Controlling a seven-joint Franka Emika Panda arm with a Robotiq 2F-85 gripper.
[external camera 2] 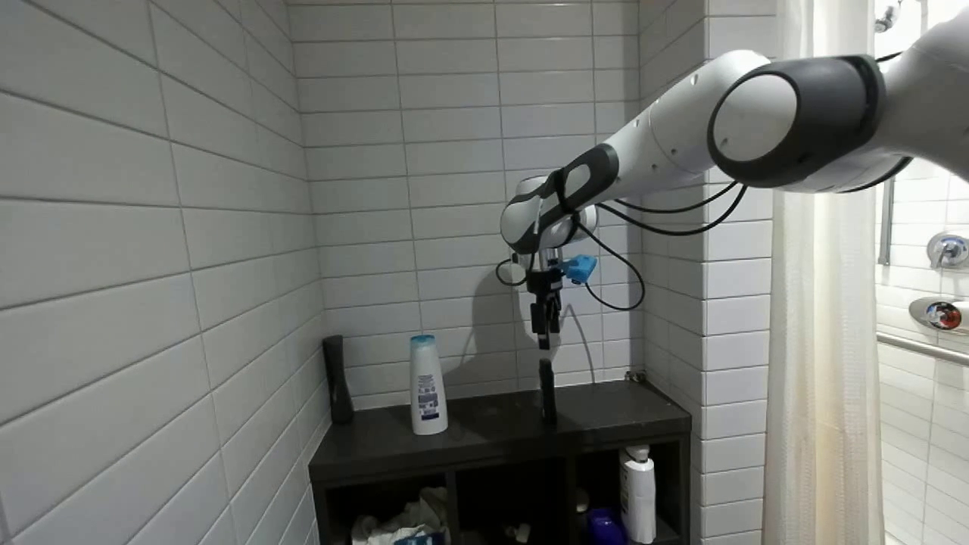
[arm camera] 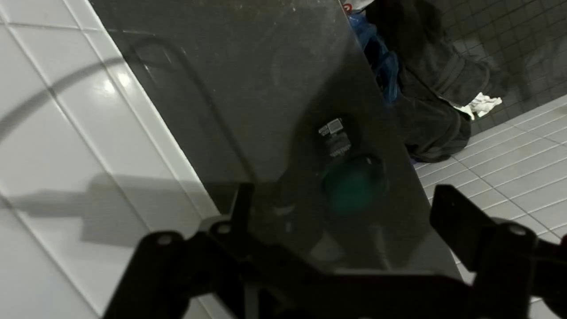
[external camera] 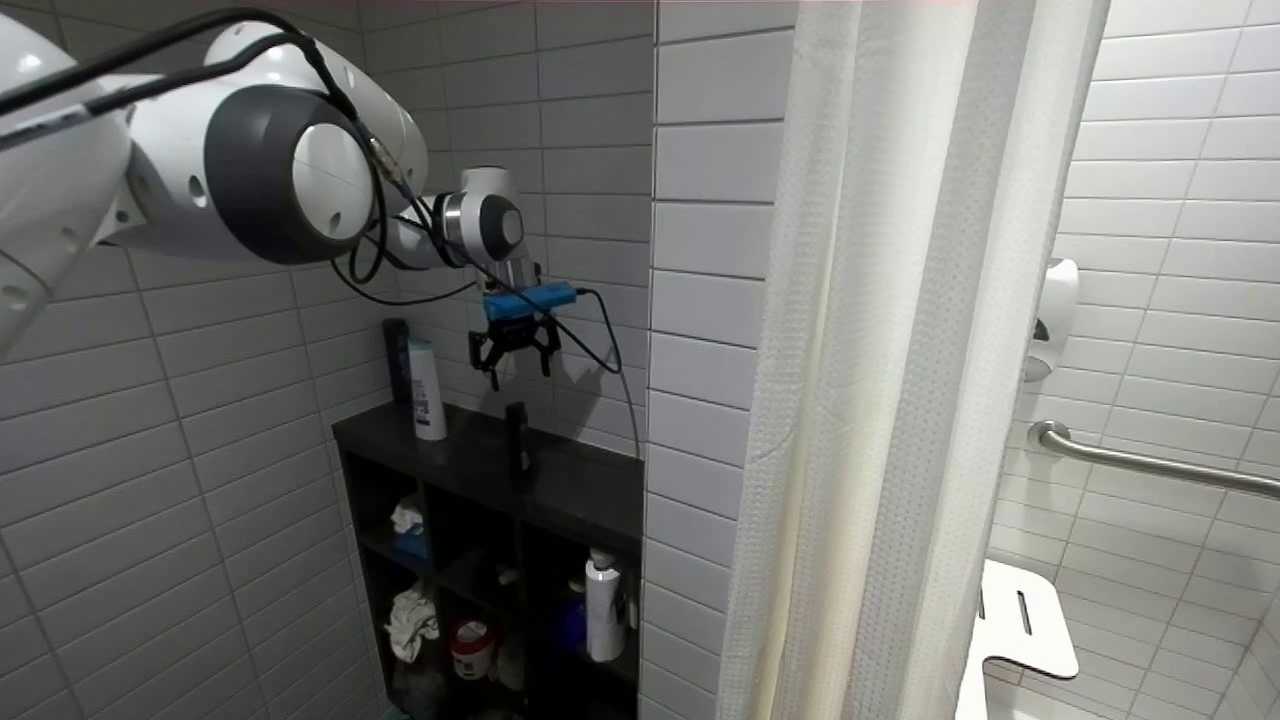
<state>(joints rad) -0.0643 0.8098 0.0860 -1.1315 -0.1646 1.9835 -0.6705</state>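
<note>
A black bottle (external camera 2: 547, 392) stands upright on the top of a black shelf unit (external camera 2: 492, 446), near the front edge and a little past the middle toward the end by the tiled pillar (external camera 2: 738, 303). Right over it hangs the tool (external camera: 520, 378), released, its jaws spread wide and its tips just above the bottle's top, a gap showing in both exterior views. The wrist view looks down between the fingers (arm camera: 460, 226) at this bottle: a blurred greenish patch covers its top, and its side bears a pale printed label (arm camera: 335, 135), too small to read. On the same top, well apart toward the opposite end, a white shampoo bottle (external camera 2: 429, 393) with a blue cap stands upright; beyond it a tall dark bottle (external camera 2: 338, 382) stands by the corner of the tiled walls. In the cubbies below, a white bottle (external camera 2: 638, 496) stands beside a purple container (external camera 2: 606, 526) at the pillar end, while crumpled cloth (external camera: 413, 620) and a red-and-white tub (external camera: 472, 648) sit in others. A blue housing (external camera: 530, 298) with a black cable is fixed above the tool. Past the pillar hangs a pale shower curtain (external camera: 900, 300), with a metal grab bar (external camera: 1160, 462) and a slotted white seat (external camera: 1020, 620) farther out.
</note>
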